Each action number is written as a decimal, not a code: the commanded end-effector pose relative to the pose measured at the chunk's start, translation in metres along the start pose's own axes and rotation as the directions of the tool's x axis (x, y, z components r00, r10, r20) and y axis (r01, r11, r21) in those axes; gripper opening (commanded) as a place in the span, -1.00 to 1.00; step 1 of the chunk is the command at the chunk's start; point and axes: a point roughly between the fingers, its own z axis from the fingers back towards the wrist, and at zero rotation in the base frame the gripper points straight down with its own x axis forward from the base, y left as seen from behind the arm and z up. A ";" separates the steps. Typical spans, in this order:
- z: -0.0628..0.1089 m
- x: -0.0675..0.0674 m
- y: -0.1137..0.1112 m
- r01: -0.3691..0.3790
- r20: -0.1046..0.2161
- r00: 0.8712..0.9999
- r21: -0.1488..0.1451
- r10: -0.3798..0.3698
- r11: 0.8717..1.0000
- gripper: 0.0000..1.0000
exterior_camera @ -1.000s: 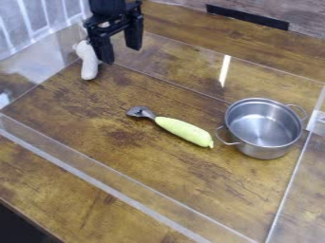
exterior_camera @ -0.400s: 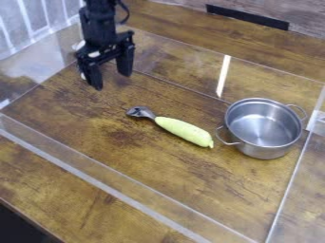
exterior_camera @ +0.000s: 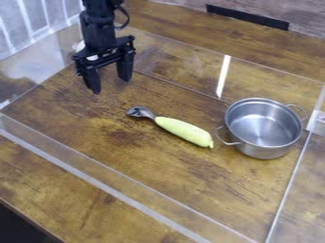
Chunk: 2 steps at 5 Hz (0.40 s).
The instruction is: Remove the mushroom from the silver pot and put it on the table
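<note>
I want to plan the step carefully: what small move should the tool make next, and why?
Probably raise the tool a little. Its jaws stand open and low over the table, far from the silver pot, which looks empty; the white mushroom shows in bits, partly hidden behind the tool.

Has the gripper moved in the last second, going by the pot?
Yes. The gripper has dropped lower and shifted left in the view, farther from the pot, which stayed put. Its jaws are open.
</note>
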 end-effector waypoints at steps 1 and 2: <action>0.065 0.007 -0.010 0.028 0.073 0.997 -0.114 -0.020 0.993 1.00; 0.079 0.007 -0.008 0.054 0.082 0.996 -0.135 -0.043 0.989 1.00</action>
